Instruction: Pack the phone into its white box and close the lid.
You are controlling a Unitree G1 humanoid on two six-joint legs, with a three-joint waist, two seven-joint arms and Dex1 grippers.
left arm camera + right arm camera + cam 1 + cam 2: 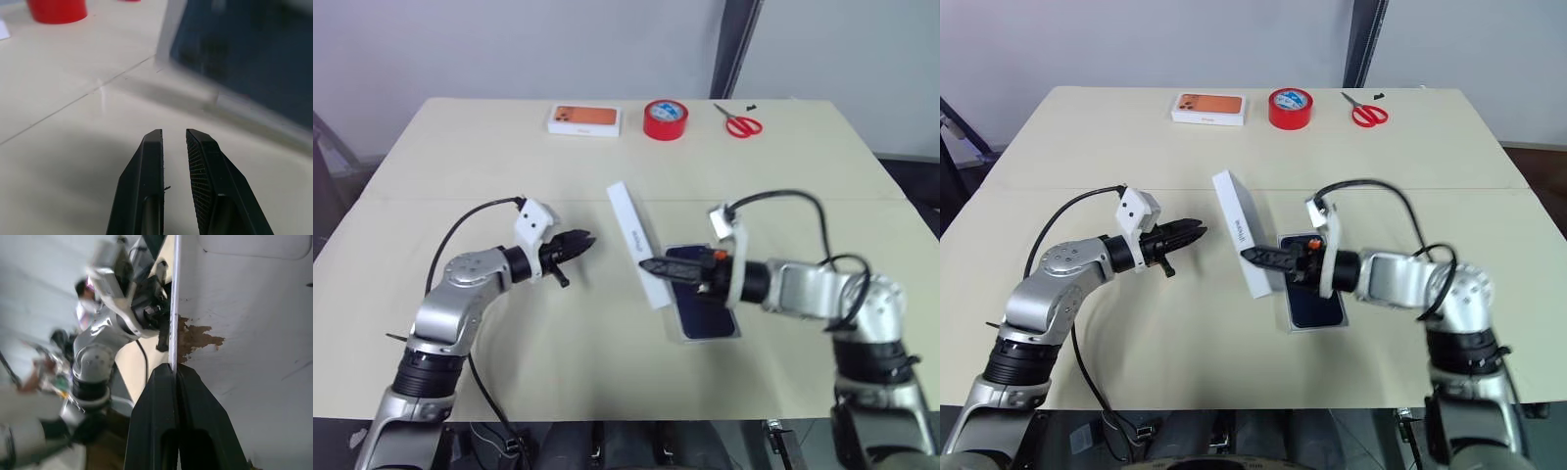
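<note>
The dark navy phone [713, 311] lies flat in the shallow white box [674, 327] right of the table's middle. The box's white lid [631, 230] is held tilted in the air over the box's left side. My right gripper [648, 265] reaches across the phone and is shut on the lid's thin wall, as the right wrist view shows at the right gripper [174, 369]. My left gripper [587, 239] hovers left of the lid, apart from it. Its fingers [146, 161] are nearly together with a thin slit and nothing between them.
At the table's far edge lie a white box with an orange phone picture [584, 118], a red tape roll [666, 119] and red scissors [739, 123]. Bare tabletop lies between my left gripper and the lid.
</note>
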